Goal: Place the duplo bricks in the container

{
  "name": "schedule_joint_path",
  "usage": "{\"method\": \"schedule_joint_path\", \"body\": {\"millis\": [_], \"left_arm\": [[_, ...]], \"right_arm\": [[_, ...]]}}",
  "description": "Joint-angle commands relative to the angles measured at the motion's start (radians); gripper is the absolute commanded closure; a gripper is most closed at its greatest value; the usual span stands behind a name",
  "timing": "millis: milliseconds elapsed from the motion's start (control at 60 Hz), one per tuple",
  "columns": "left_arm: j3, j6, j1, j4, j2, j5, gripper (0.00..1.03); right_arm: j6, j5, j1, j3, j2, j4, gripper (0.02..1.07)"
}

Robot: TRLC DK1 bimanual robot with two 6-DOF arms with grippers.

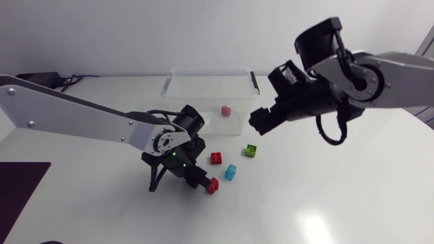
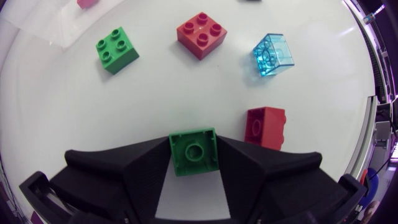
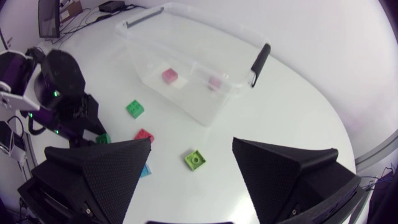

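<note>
Head view high above table (image 1: 352, 196), left wrist close over bricks (image 2: 201, 34), right wrist higher, sharing them

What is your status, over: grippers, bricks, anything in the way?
Left gripper shut on green brick. Right gripper open, empty. Pink brick in container, others loose on table. Red brick close beside left gripper.

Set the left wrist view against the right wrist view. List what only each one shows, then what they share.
Only the left wrist view: a dark red brick right beside the left hand.
Only the right wrist view: the open right hand, the lime brick, and the whole clear container with its black handles.
Both: the left hand clamping a small green brick, the green four-stud brick, the red four-stud brick, and the clear blue brick.
</note>
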Motion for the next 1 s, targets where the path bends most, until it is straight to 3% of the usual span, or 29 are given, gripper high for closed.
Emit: {"method": "schedule_joint_path", "body": {"millis": [0, 133, 383, 533, 750, 983], "left_arm": [[-0.002, -0.01, -0.002, -0.003, 0.039, 0.0, 0.82], [-0.021, -0.005, -0.004, -0.008, -0.07, -0.012, 0.83], [0.033, 0.028, 0.042, -0.071, -0.412, -0.062, 0.83], [0.097, 0.042, 0.099, 0.009, -0.533, -0.07, 0.83], [0.166, 0.027, 0.183, 0.176, -0.473, -0.07, 0.83], [0.235, -0.018, 0.219, 0.302, -0.286, -0.07, 0.82]], "right_arm": [[-0.022, -0.006, -0.016, -0.087, 0.005, 0.034, 0.11], [0.022, 0.006, -0.021, -0.134, 0.084, 0.098, 0.11], [0.173, 0.015, -0.028, -0.047, 0.302, 0.129, 0.11], [0.223, 0.042, -0.028, -0.007, 0.369, 0.149, 0.15], [0.271, 0.084, -0.016, 0.053, 0.464, 0.147, 0.17], [0.289, 0.098, -0.002, 0.074, 0.516, 0.13, 0.44]]}}
